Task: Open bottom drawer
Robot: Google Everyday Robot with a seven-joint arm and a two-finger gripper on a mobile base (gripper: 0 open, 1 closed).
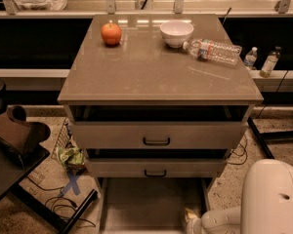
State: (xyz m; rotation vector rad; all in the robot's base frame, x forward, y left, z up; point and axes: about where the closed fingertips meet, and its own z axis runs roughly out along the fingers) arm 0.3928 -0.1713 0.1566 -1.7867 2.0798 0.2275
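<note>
Under the middle drawer (155, 168), bottom drawer (146, 204) stands pulled out, inner floor exposed, front panel out of view. Claw (191, 223) low at its right side; spread or pressed together: cannot tell. Counter (156, 72) carries apple (111, 33), bowl (176, 33), bottle (214, 50).

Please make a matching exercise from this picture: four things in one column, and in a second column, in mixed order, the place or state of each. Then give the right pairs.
1. apple
2. bowl
3. bottle
4. gripper

A. lying on its side, back right of the cabinet top
B. low in front of the cabinet, at the picture's bottom edge
C. white, upright, back middle of the top
D. back left of the top

Pairs: 1-D, 2-C, 3-A, 4-B
</note>
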